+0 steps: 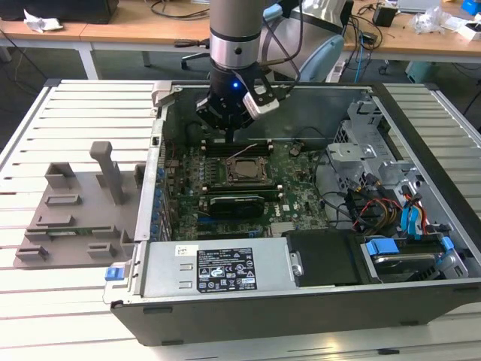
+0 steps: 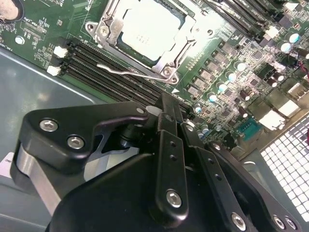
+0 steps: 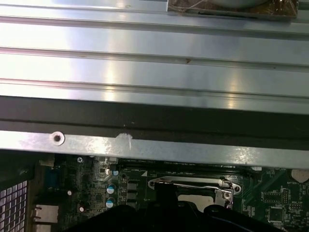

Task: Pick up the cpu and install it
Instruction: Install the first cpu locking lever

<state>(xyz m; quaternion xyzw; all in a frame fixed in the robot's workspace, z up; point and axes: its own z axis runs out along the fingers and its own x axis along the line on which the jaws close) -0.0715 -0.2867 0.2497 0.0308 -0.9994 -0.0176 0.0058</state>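
**CPU seated in socket; hand above memory slots**

The case lies open on the slatted desk. The arm reaches down into it from the far side. In the exterior view the hand hangs just above the board, over the memory slots and just beyond the socket.

The cpu sits inside the socket frame in the second wrist view, its pale metal top facing up. The frame surrounds it on all sides. The retaining lever stands raised, angled away from the frame's edge and out over the memory slots. In the exterior view the cpu shows as a light square in the socket, near the middle of the board.

The hand carries nothing. In the second wrist view its fingers meet at a single dark tip with no gap seen between them, so they read as pressed together. That tip stands over the memory slots, near the socket corner but apart from the cpu.

In the first wrist view the socket frame and lever appear below the case wall.

The grey tray with its upright post rests on the desk at the exterior view's left, well apart from the hand.
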